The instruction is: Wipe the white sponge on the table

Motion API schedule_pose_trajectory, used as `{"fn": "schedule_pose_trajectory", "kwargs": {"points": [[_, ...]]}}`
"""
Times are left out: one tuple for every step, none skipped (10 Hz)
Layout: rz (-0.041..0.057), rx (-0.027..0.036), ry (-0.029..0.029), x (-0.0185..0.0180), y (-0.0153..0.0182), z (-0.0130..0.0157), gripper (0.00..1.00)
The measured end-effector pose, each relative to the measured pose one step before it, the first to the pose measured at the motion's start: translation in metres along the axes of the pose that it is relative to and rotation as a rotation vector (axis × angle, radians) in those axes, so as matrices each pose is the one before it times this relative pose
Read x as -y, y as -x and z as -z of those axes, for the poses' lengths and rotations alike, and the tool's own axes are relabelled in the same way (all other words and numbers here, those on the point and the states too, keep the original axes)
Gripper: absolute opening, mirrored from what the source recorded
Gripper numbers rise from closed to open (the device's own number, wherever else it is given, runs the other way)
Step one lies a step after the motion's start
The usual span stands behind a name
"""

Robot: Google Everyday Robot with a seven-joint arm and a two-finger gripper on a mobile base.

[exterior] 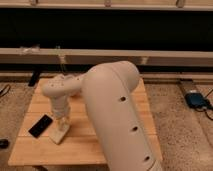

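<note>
1. Wooden slats, light in tone, make up the table (33,150). Its front edge shows just above the bottom of the view.
2. Most of the table's middle and right side is hidden behind the robot's thick cream arm (120,110), which rises from the lower right. Whatever lies under it cannot be seen.
3. The gripper (62,125) points straight down over the left half of the table, nearer the front edge than the far one. Its fingers are shut over the far end of the white sponge (57,135).
4. The white sponge lies flat on the table, angled toward the front-left corner. Its far end is covered by the gripper, so only the near part shows.
5. A black phone (40,125) lies flat just to the left of the sponge, apart from it and near the left edge.
6. At the far edge stands a thin translucent thing (61,61), too faint to name. Whether it holds anything cannot be told.
7. A dark object (35,78) sits beside the far-left corner, its shape unclear.
8. A blue item (195,99) rests on the speckled floor, well off the right edge.
</note>
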Motion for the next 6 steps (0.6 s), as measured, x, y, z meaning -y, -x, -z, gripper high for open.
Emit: {"fn": "schedule_pose_trajectory", "kwargs": {"points": [[-0.00506, 0.00679, -0.01964, 0.00891, 0.00283, 0.00094, 0.0], [-0.00541, 0.00766, -0.02917, 0.0134, 0.00256, 0.00058, 0.0], [-0.00099, 0.00445, -0.02803, 0.01166, 0.00084, -0.00084, 0.0], [-0.00002, 0.00753, -0.04893, 0.01996, -0.00025, -0.001, 0.0], [-0.00294, 0.00411, -0.02119, 0.01075, -0.00173, -0.00064, 0.0], [-0.00855, 0.0052, -0.02348, 0.0164, -0.00579, -0.00152, 0.0]]}}
